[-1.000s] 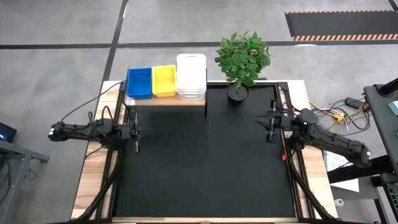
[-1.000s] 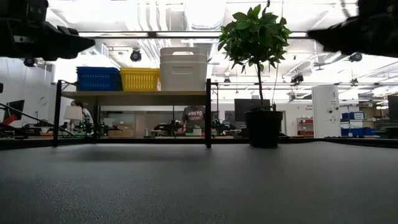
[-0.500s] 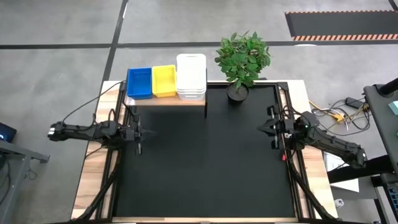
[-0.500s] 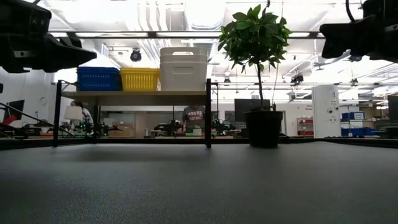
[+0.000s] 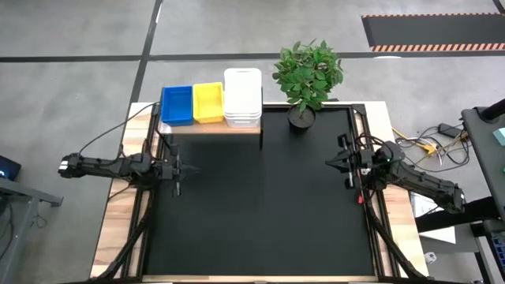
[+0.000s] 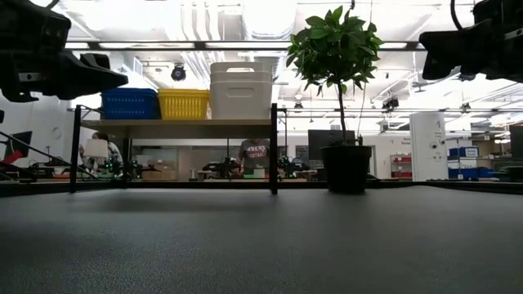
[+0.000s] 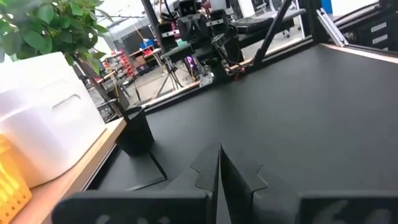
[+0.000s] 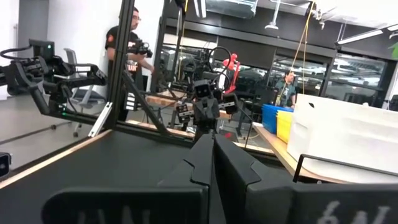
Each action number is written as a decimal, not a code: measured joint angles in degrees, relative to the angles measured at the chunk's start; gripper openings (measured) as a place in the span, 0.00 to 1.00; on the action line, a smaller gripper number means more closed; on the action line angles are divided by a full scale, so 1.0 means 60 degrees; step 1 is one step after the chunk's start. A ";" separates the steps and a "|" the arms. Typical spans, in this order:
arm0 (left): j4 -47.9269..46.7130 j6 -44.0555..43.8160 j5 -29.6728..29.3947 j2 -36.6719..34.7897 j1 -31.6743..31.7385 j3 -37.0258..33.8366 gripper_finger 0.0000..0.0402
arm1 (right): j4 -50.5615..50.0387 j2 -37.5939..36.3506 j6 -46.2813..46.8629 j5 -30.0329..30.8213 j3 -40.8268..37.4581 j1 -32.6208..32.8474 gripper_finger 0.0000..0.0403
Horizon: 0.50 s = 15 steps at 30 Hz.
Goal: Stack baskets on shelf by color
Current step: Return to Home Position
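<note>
High view: even, soft overhead light; table (image 5: 260, 205) reads flat matte black. Low view: ceiling lights (image 6: 270, 12) blown out, arms (image 6: 37, 53) backlit to black silhouettes. Left wrist view: white basket (image 7: 43, 124) overexposed.

Stacked baskets (image 5: 208, 102), count seemingly untellable.

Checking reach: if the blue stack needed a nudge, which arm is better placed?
Probably left: the left tool, shut, hangs just in front of the shelf near the blue stack; the right tool is across the table.
</note>
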 joint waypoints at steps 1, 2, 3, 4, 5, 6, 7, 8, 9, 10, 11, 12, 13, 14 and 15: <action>-0.0006 0.0000 0.0000 0.0025 0.0000 0.0000 0.00 | 0.0000 0.0000 0.0005 0.0000 0.0000 0.0000 0.02; -0.0007 0.0000 -0.0001 0.0045 0.0000 0.0000 0.00 | 0.0004 0.0000 0.0003 0.0000 0.0000 0.0000 0.02; -0.0007 0.0000 -0.0002 0.0066 0.0000 0.0000 0.00 | 0.0005 0.0000 -0.0006 0.0000 0.0000 0.0000 0.02; -0.0007 0.0000 -0.0004 0.0103 0.0000 0.0000 0.00 | 0.0000 0.0000 -0.0011 0.0000 0.0000 0.0000 0.02; -0.0011 0.0000 -0.0004 0.0134 0.0000 0.0000 0.00 | 0.0000 0.0000 -0.0003 0.0000 0.0000 0.0000 0.02; -0.0011 0.0000 -0.0004 0.0159 0.0000 0.0000 0.00 | 0.0004 0.0000 0.0003 0.0000 0.0000 0.0000 0.02; -0.0011 0.0000 -0.0004 0.0182 0.0000 0.0000 0.00 | 0.0004 0.0000 0.0002 0.0002 0.0003 0.0000 0.02; -0.0011 0.0000 -0.0004 0.0215 0.0000 0.0000 0.00 | 0.0000 0.0000 -0.0006 0.0000 0.0000 0.0000 0.02; -0.0011 0.0000 -0.0004 0.0252 0.0000 0.0000 0.00 | 0.0004 0.0000 -0.0010 0.0000 0.0000 0.0000 0.02; -0.0015 0.0000 -0.0004 0.0278 0.0000 0.0000 0.00 | 0.0004 0.0000 -0.0001 0.0001 0.0000 0.0000 0.02; -0.0012 0.0000 -0.0004 0.0298 0.0000 0.0000 0.00 | 0.0002 0.0000 0.0007 0.0004 0.0000 0.0000 0.02; -0.0014 0.0000 -0.0007 0.0331 0.0000 0.0000 0.00 | 0.0001 0.0000 0.0006 0.0004 0.0000 0.0000 0.02; -0.0015 0.0000 -0.0007 0.0363 0.0000 0.0000 0.00 | 0.0001 0.0000 -0.0005 0.0004 0.0000 0.0000 0.02; -0.0015 0.0000 -0.0007 0.0385 0.0000 0.0000 0.00 | 0.0004 0.0000 -0.0008 0.0004 0.0000 0.0000 0.02; -0.0015 0.0000 -0.0007 0.0406 0.0000 0.0000 0.00 | 0.0000 0.0000 -0.0007 0.0004 0.0000 0.0000 0.02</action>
